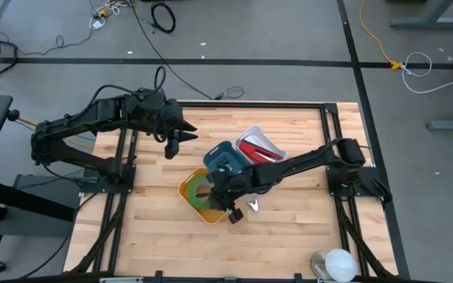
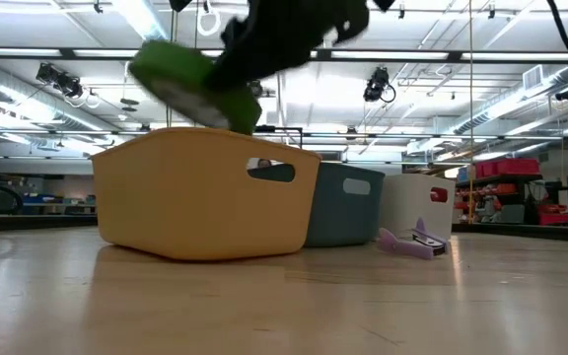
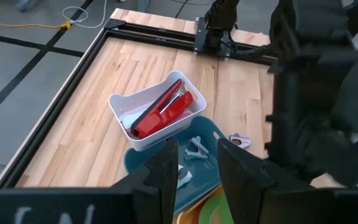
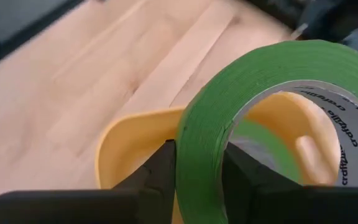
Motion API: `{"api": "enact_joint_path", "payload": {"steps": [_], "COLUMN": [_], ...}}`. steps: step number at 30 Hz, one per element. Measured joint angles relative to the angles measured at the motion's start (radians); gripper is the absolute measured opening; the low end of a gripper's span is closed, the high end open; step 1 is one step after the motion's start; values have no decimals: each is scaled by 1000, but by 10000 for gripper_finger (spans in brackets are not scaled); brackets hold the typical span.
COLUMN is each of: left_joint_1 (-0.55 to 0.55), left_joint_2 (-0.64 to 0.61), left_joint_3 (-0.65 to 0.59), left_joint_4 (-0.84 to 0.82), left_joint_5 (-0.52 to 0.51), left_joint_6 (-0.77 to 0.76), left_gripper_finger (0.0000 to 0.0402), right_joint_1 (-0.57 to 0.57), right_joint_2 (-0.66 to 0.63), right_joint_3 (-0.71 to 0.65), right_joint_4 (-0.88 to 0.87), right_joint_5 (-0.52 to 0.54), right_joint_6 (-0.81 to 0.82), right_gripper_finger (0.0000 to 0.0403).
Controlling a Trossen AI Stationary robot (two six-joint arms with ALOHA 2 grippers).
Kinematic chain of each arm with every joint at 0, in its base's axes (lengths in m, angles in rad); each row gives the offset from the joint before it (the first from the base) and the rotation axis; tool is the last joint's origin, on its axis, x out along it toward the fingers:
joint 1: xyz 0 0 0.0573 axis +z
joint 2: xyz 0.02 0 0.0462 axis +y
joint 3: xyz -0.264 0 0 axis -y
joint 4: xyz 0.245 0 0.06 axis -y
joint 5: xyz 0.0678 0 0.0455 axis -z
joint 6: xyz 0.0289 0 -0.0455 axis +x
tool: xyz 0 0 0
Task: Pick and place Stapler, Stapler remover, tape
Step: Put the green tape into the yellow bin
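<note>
High view, left to right: left arm hangs over the desk's back-left area, left hand holds nothing and touches nothing. Left wrist view shows its fingers slightly apart, a narrow gap between them.

Next, yellow bin near desk centre. Right arm reaches in from the right edge; right hand sits over that bin. Right wrist view: right hand is clamped on the green tape, one finger outside the roll wall, one inside the core, roll held on edge just above the yellow bin. More green shows down inside the bin through the roll's core; can't tell what it is. Low view confirms it: tape is airborne, tilted, above the rim of the yellow bin, not touching it.

Teal bin touches the yellow one on its back-right side. Left wrist view shows a small light-blue item in it, looks like a staple remover, not sure.

White bin just right of teal, with the red stapler lying in it; clearer in the left wrist view, stapler diagonal across the white bin.

Purple staple remover lies loose on the desk, just right of the yellow bin, in front of the teal one. Low view: remover flat on the wood, apart from all bins.
</note>
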Motion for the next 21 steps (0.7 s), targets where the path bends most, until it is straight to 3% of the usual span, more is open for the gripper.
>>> {"api": "enact_joint_path", "payload": {"steps": [11,21], "left_joint_1": [0,0], "left_joint_2": [1,1], "left_joint_3": [0,0], "left_joint_4": [68,138], "left_joint_5": [0,0], "left_joint_6": [2,35], "left_gripper_finger": [115,115], "right_joint_1": [0,7], "right_joint_2": [-178,-353], "right_joint_3": [0,0], "right_joint_4": [-9,0], "right_joint_5": [71,253], "right_joint_6": [176,302], "right_gripper_finger": [96,95]}}
